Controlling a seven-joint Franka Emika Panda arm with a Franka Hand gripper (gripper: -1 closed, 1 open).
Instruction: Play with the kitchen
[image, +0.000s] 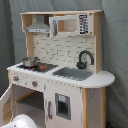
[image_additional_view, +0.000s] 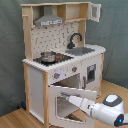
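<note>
Toy kitchen (image: 60, 70) (image_additional_view: 62, 60) standing on a wood floor (image_additional_view: 15, 119), in front of a grey curtain (image_additional_view: 12, 45). White and light wood all over.

Up top: a grey hood (image: 38, 25) (image_additional_view: 49, 20), next to a white cabinet (image: 70, 24) with a window. Cabinet door hanging open in the second exterior view. Behind the counter, a back wall (image: 60, 49) (image_additional_view: 54, 36) with a brick pattern.

On the counter: a dark stovetop (image: 40, 66) (image_additional_view: 54, 58) with a small shiny pot (image: 30, 61) (image_additional_view: 47, 56) sitting on it. Next to that, a grey sink (image: 74, 73) (image_additional_view: 82, 50) with a black curved faucet (image: 85, 58) (image_additional_view: 75, 39) behind it. Stovetop on the first exterior view's left, sink on its right.

Under the stovetop: a row of knobs (image: 34, 83) (image_additional_view: 56, 75). Under the knobs: the oven (image_additional_view: 67, 82), open. Oven door (image_additional_view: 67, 102) with a window swung out sideways on its left edge. Beside it, under the sink, a closed door (image: 62, 106) (image_additional_view: 91, 72) with a small dark window.

Low in the second exterior view: a white arm (image_additional_view: 107, 110) reaching in from the right. Claw (image_additional_view: 67, 97) right at the open oven door, against its window. Cannot tell how far open, or if holding anything. In the first exterior view, only a white rounded bit of arm (image: 22, 121) at the bottom edge.
</note>
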